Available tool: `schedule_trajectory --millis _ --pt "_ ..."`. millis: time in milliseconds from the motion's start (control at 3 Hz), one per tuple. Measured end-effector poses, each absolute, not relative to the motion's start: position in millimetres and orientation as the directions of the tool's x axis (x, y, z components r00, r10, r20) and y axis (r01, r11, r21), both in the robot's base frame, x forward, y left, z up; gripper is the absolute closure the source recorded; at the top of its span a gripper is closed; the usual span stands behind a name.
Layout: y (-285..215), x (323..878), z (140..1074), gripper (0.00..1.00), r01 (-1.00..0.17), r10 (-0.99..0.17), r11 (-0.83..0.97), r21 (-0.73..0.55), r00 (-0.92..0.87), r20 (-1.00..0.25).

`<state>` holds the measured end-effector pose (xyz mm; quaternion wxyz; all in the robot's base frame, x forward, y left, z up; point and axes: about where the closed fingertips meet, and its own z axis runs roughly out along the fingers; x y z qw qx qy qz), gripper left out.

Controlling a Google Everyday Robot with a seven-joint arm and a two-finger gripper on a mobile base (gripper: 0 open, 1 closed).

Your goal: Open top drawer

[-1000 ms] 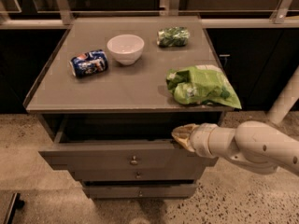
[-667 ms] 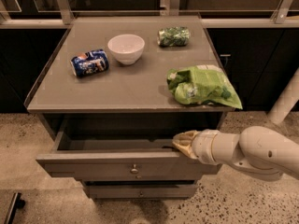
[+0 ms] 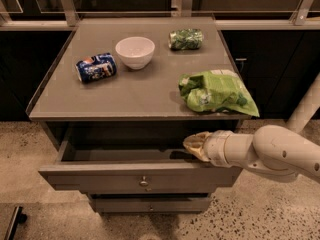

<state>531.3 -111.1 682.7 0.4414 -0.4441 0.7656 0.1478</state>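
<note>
The top drawer [image 3: 110,180] is pulled partly out of the grey cabinet, showing its dark tray [image 3: 120,151]. Its flat grey front carries one small round metal knob [image 3: 144,182] at centre. My gripper [image 3: 192,146] reaches in from the right on a white arm [image 3: 270,151] and sits at the drawer's right front, just above the front panel's top edge and under the cabinet top. A narrower lower drawer front [image 3: 150,204] shows below.
On the cabinet top [image 3: 100,96] lie a blue soda can [image 3: 96,67], a white bowl [image 3: 135,51], a small green can [image 3: 186,39] and a large green chip bag [image 3: 215,91] that overhangs the right front corner. Speckled floor surrounds the cabinet.
The top drawer has slid further out toward the camera, and more of its tray shows. My gripper has barely moved, staying at the drawer's right side.
</note>
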Motion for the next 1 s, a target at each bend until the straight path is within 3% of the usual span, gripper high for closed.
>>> schedule_trajectory --millis 1000 --pt "-108.1 523.1 655.9 1.00 -0.833 -0.564 0.541 -0.117 -0.257 -0.785"
